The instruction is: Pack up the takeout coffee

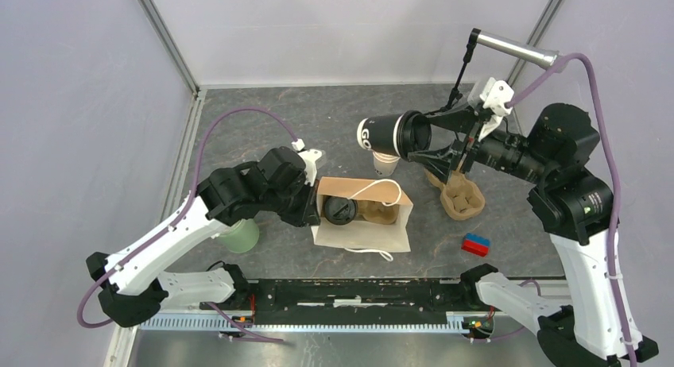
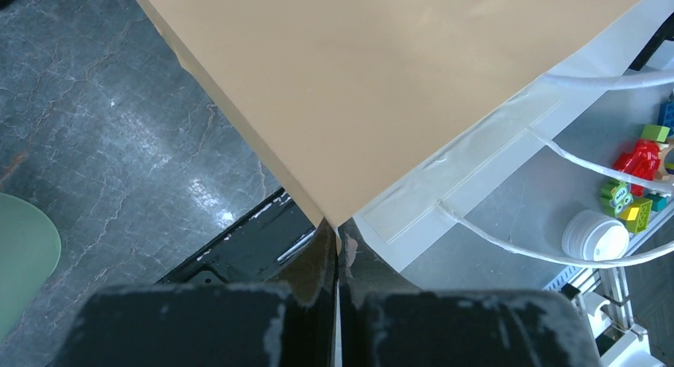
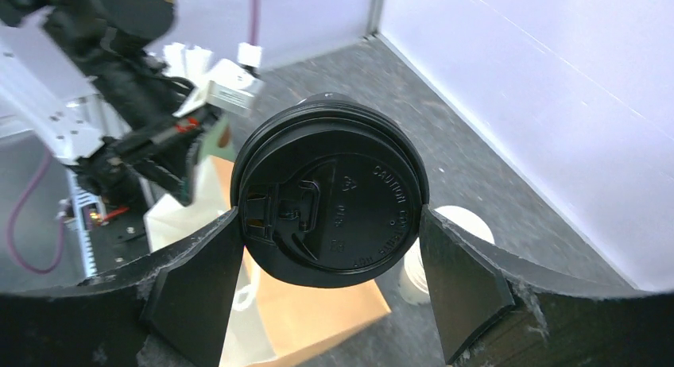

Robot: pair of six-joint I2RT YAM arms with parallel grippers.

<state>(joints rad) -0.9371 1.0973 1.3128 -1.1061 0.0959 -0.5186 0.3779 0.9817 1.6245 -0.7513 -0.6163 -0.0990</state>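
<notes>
Right gripper [image 3: 330, 256] clamps round black-lidded cup [image 1: 381, 134]; left gripper [image 2: 338, 241] seemingly pinches smooth paper bag [image 2: 381, 89].

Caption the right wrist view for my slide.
Right gripper grips a black-lidded takeout cup by its sides, brown paper bag beyond.

The left fingers [image 2: 314, 264] pinch the brown paper bag [image 2: 381, 89] by its corner.

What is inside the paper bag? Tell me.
In the paper bag: a black-lidded cup beside brown cardboard. The cup's body and the bag's bottom are covered.
</notes>
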